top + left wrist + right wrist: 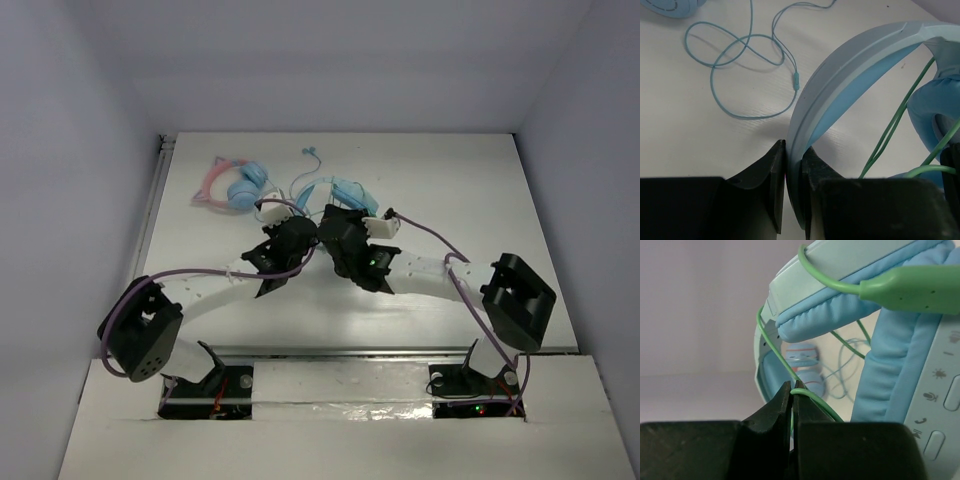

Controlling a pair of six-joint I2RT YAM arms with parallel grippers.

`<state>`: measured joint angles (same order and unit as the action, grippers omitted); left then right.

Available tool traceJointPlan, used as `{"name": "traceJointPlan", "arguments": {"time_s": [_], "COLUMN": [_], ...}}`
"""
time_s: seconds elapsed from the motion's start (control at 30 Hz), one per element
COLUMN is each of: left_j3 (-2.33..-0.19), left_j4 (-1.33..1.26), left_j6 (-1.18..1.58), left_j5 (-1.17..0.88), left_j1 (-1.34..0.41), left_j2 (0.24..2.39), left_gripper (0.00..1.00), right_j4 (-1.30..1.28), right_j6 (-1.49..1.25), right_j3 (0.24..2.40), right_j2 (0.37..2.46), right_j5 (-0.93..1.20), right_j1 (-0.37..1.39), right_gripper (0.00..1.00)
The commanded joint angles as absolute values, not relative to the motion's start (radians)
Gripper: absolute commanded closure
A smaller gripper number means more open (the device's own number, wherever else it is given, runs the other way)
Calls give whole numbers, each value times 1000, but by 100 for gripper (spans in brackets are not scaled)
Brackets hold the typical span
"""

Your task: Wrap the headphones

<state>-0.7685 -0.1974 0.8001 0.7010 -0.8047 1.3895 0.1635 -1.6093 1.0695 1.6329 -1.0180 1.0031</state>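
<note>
The light-blue headphones (345, 192) are held up above mid-table, mostly hidden under both grippers in the top view. My left gripper (794, 152) is shut on the headband (840, 75), which arches up to the right in the left wrist view. A padded cup (930, 112) and green cable (890, 130) show at its right. My right gripper (792, 388) is shut on the thin green cable (775, 352), close to the cups (890, 365). The cable loops over the upper cup and ends in a green plug (915, 287).
Pink-banded cat-ear headphones (235, 185) lie at the back left and show blurred in the right wrist view (805, 367). Thin teal earbuds' wire (740, 65) loops on the table left of the headband, with an earbud at the back (312, 152). White walls enclose the table.
</note>
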Motion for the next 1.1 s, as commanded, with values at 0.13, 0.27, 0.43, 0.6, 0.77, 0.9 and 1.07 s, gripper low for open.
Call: {"name": "traceJointPlan", "arguments": {"time_s": [0.13, 0.27, 0.43, 0.6, 0.77, 0.9, 1.07], "left_j3": [-790, -796, -767, -766, -755, -787, -815], "left_j4": [-203, -192, -225, -221, -241, -215, -175], "left_j6": [746, 727, 736, 730, 741, 721, 693], "left_j5": [537, 474, 405, 347, 319, 321, 322], "left_j1": [-792, -760, -736, -736, -736, -736, -718], "left_j2": [1396, 1414, 1437, 1460, 1477, 1477, 1480], "left_gripper": [100, 100, 100, 100, 100, 100, 100], "right_j4": [-156, -221, -290, -388, -260, -20, 159], "right_j6": [-1672, -1643, -1672, -1736, -1575, -1424, -1300], "right_j3": [1207, 1245, 1279, 1308, 1301, 1197, 1085], "right_j2": [1675, 1695, 1720, 1749, 1735, 1687, 1623], "right_j5": [-1172, -1218, -1247, -1253, -1209, -1099, -897], "right_j1": [945, 945, 945, 916, 907, 907, 907], "right_gripper": [100, 100, 100, 100, 93, 78, 62]}}
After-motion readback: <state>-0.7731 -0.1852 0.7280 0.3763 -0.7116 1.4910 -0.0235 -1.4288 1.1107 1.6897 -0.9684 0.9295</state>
